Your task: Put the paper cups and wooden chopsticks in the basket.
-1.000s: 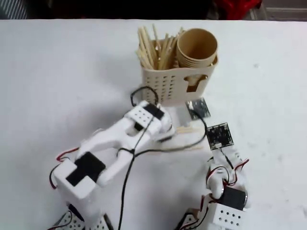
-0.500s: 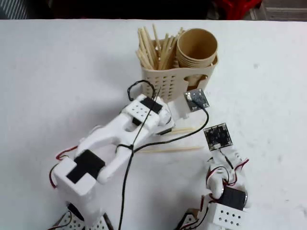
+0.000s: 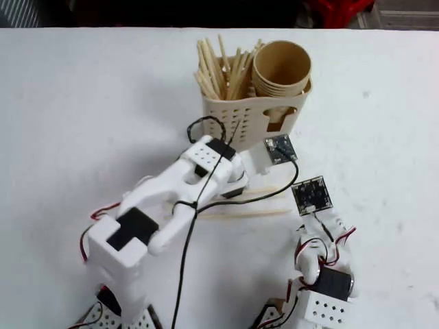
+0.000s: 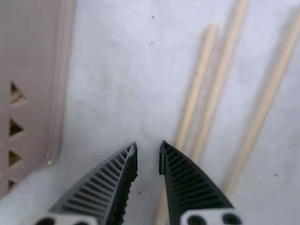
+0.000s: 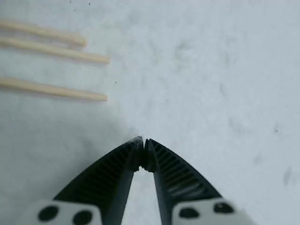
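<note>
A: Seen any change?
B: Drew the left gripper [image 4: 147,146] up toward the basket [image 3: 240,120], then back a touch. Jaws parted narrowly, gripping nothing. Left three loose chopsticks [image 4: 216,89] flat on the white table [image 3: 89,103], just beside it.
A: Meaning for the task?
B: Nearly done, probably: paper cups [image 3: 281,68] and a chopstick bundle [image 3: 223,65] already standing in the basket. Still need those three. Keeping the right gripper [image 5: 143,143] pinched closed, empty.
A: Surroundings?
B: Plain surface throughout; dark room beyond the far edge, something red [image 3: 339,10] there.
</note>
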Robot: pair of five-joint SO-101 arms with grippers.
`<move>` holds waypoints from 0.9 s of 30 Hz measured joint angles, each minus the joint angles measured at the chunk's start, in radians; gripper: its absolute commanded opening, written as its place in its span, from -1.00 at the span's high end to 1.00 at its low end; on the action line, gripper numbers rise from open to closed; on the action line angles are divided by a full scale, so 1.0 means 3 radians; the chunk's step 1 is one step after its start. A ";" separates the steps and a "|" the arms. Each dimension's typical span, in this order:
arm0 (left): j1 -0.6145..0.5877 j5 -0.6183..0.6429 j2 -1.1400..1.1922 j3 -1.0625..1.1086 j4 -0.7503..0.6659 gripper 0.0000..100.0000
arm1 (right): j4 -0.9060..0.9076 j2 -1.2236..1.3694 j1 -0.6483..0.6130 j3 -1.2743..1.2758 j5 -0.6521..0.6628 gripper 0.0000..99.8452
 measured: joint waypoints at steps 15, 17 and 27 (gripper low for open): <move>0.0026 0.0000 -0.0486 0.0322 0.0138 0.79 | 0.0000 0.0000 0.0000 0.0000 0.0000 0.96; 0.0036 0.0000 -0.0486 0.0409 0.0051 0.79 | 0.0000 0.0000 0.0000 0.0000 0.0000 0.96; 0.0041 0.0000 -0.0010 0.0123 -0.0020 0.80 | 0.0000 0.0000 0.0000 0.0000 0.0000 0.96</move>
